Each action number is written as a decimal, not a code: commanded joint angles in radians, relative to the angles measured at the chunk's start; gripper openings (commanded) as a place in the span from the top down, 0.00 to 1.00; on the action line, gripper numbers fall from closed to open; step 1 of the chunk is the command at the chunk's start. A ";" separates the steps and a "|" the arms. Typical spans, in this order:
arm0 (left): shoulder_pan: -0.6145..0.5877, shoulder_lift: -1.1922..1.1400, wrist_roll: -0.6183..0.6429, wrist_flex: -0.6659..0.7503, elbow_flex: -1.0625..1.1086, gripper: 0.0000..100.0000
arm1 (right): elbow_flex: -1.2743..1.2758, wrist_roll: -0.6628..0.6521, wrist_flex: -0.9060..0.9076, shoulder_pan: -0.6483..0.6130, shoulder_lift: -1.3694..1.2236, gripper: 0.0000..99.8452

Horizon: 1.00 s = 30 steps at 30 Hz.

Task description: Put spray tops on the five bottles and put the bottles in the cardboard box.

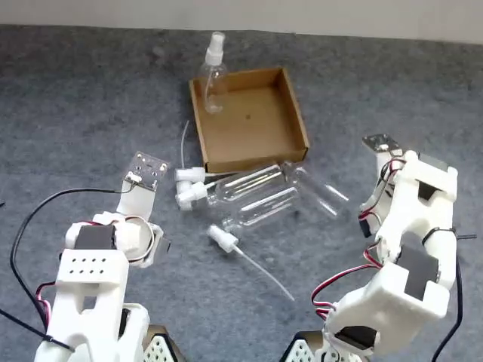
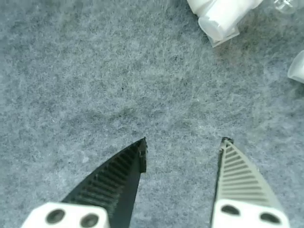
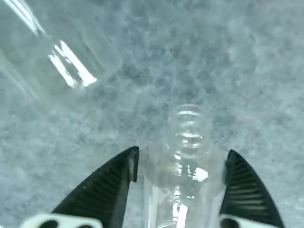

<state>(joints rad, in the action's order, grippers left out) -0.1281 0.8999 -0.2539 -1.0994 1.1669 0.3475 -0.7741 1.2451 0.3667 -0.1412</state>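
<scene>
At the right gripper (image 3: 182,159), clear bottle (image 3: 183,190), uncapped, threaded neck, bright glints.

Grey felt table (image 1: 90,98) — on it a cardboard box (image 1: 256,160), three lying bottles (image 1: 249,185), a loose spray top (image 1: 223,237).

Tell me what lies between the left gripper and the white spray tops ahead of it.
Only bare grey carpet: the left wrist view shows nothing on it from the left gripper to the spray tops.
</scene>
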 commanded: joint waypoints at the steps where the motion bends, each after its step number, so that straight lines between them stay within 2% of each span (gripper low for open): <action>1: 0.018 0.021 0.008 0.014 -0.005 0.81 | 0.024 -0.014 -0.018 0.013 0.005 0.85; 7: 0.018 0.021 0.008 0.014 -0.005 0.81 | 0.044 -0.008 -0.027 0.019 0.013 0.97; 13: 0.028 0.016 0.009 0.009 -0.074 0.81 | -0.028 0.069 0.064 0.016 0.061 1.00; 17: 0.110 0.012 0.011 -0.044 -0.205 0.81 | -0.065 0.069 0.068 -0.004 0.189 1.00; 23: 0.271 -0.008 0.040 -0.058 -0.298 0.81 | 0.079 0.069 0.067 -0.084 0.423 1.00; 30: 0.424 -0.283 0.055 -0.055 -0.383 0.81 | 0.231 0.071 0.065 -0.143 0.611 1.00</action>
<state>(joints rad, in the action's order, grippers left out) 0.1880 0.7587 -0.2110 -1.1515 0.8876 0.5608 -0.7158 1.3096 0.2378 0.3759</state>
